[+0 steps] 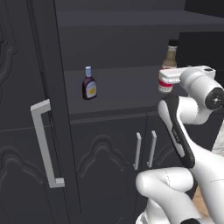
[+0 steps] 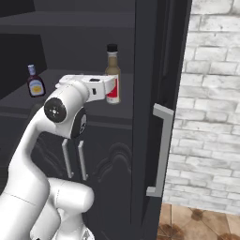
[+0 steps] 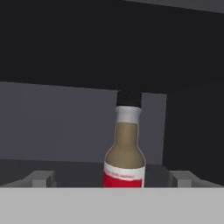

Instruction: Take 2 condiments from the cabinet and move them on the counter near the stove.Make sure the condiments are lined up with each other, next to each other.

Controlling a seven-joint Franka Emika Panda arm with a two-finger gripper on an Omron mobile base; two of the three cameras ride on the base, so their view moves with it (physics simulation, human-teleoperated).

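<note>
1. With both cabinet (image 1: 26, 65) doors swung open, two condiments are seen upright on the inner shelf (image 1: 118, 89), well apart.
2. Amber-brown bottle (image 3: 125, 148) (black cap, red label) is seen dead ahead at 12 o'clock in hand view, centred betw. the two fingertips (image 3: 40, 179).
3. Gripper (image 3: 113, 181) jaws are held wide; no contact w/ bottle can be confirmed, and nothing is gripped.
4. Maroon bottle (image 1: 89, 84) (yellow label, pale blue cap) is located at approx. 9 o'clock of the amber one in left base view, about as far back on shelf.
5. Long grey bar handle (image 2: 161, 150) is noted on the right door, at 4 o'clock of the amber bottle in right base view.
6. Lower cabinets (image 1: 109, 153) w/ short paired handles (image 1: 145, 149) are noted below the shelf.
</note>
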